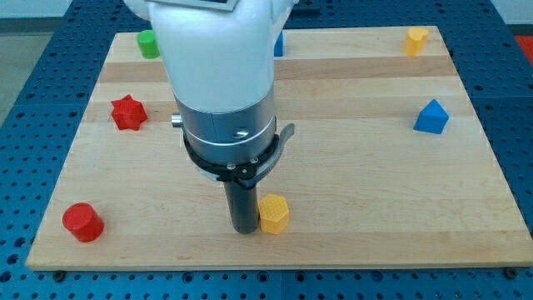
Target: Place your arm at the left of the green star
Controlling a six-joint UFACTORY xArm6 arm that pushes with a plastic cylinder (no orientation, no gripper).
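Tip: my tip [244,230] is planted on the counter [358,167] near the view's bottom, a little left of centre.
Nearest block: a yellow hexagonal block [274,213] sits right against the tip's right side, touching or as good as.
Green block: the green block [149,43] is way up in the view's top left corner, near the counter's far edge, well apart from the tip. It's a cylinder, and no green star can be seen, so no telling which way the star points or where its long axis runs.
Jaws: there are none to read here, only the straight dark rod under the big white arm.
Red pair: a red star [128,112] is on the view's left, and a red cylinder [82,222] is at the bottom left.
Blues: a blue block [431,117] with a peaked top stands on the right; another blue block [278,43] peeks out behind the arm at the top.
Far corner: a yellow block [415,40] sits at the top right.
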